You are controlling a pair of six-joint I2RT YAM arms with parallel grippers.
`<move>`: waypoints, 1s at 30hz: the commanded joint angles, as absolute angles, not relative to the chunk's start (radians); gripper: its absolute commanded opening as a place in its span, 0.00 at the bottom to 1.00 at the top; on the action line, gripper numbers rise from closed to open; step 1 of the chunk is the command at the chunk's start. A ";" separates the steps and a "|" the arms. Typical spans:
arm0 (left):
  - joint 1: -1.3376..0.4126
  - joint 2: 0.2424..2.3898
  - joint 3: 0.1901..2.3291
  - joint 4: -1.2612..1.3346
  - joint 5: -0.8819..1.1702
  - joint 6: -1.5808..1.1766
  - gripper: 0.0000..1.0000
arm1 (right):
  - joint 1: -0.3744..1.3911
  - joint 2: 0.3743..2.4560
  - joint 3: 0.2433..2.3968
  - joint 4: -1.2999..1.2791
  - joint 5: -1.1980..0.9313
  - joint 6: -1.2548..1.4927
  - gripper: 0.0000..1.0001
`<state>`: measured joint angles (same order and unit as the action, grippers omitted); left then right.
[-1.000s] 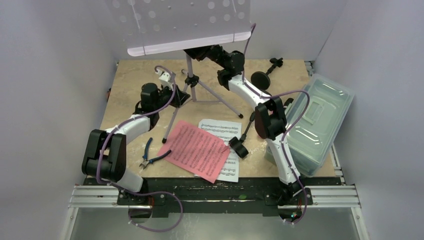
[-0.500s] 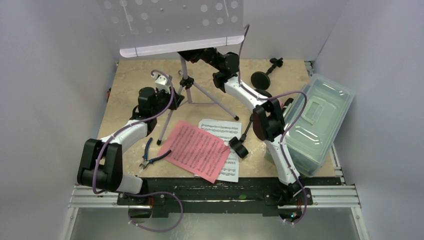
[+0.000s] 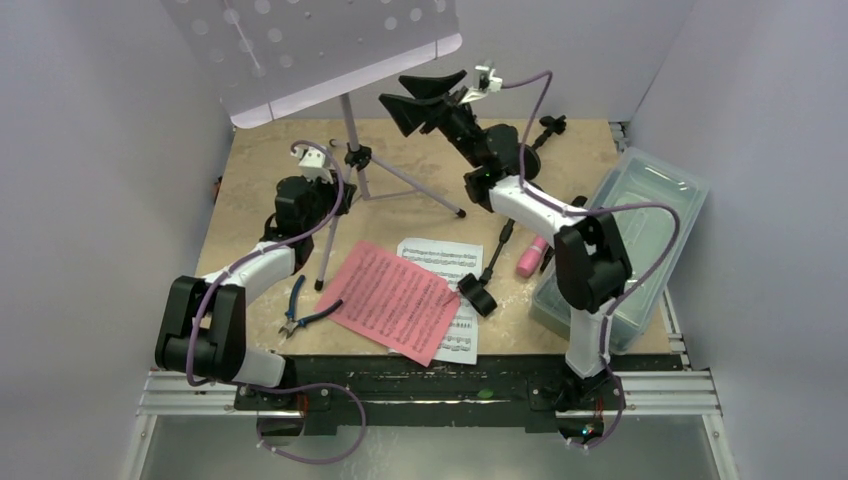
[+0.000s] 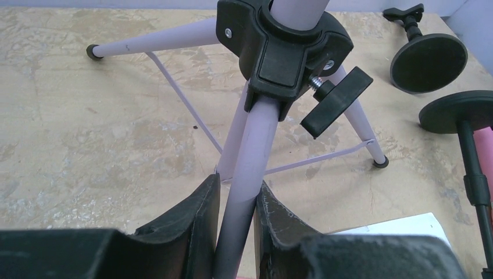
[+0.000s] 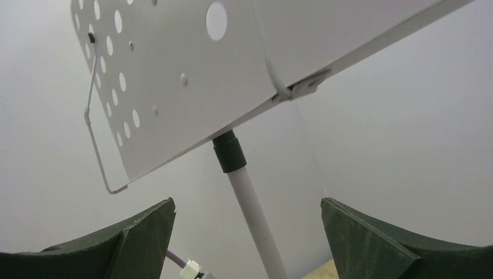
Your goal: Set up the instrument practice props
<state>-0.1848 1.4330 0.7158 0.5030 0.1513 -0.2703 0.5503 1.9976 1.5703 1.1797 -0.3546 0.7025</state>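
The lavender music desk (image 3: 310,45), dotted with round holes, stands tilted on its slim post at about 11 o'clock above the tabletop (image 3: 255,165). Its tripod is spread below, and two rubber feet rest on the surface in the left wrist view. The left hand (image 4: 237,197) is clamped around one tripod leg (image 4: 250,151) just under the black hub and its locking knob (image 4: 336,100).

At 1 o'clock the right hand (image 3: 432,95) hangs in the air beside the desk's lower edge. Its fingers are spread wide and grip nothing, and its own camera looks up at the underside of the desk (image 5: 192,75).

Toward 6 o'clock a pink sheet-music page (image 3: 392,298) lies partly over a white page (image 3: 445,258). A black pole (image 3: 495,255) lies just beside them at 3 o'clock. A pink microphone (image 3: 530,257) lies beyond it, close against the clear plastic tub (image 3: 640,205) on the 3 o'clock edge. A black round base (image 4: 429,61) sits near 1 o'clock. Blue-handled pliers (image 3: 300,310) lie at 7 o'clock, next to the pink page.
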 commanded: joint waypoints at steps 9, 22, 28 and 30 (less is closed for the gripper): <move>-0.189 1.475 0.740 0.362 0.051 -0.404 0.00 | 0.527 1.647 1.096 0.766 -0.190 0.622 0.99; -0.189 1.506 0.766 0.315 0.068 -0.437 0.00 | 0.686 1.571 1.039 0.564 0.027 0.436 0.99; -0.189 1.508 0.781 0.284 0.063 -0.430 0.00 | 0.768 1.591 1.050 0.624 0.132 0.209 0.99; -0.189 1.510 0.785 0.282 0.062 -0.430 0.00 | 0.804 1.601 1.026 0.712 0.113 0.010 0.99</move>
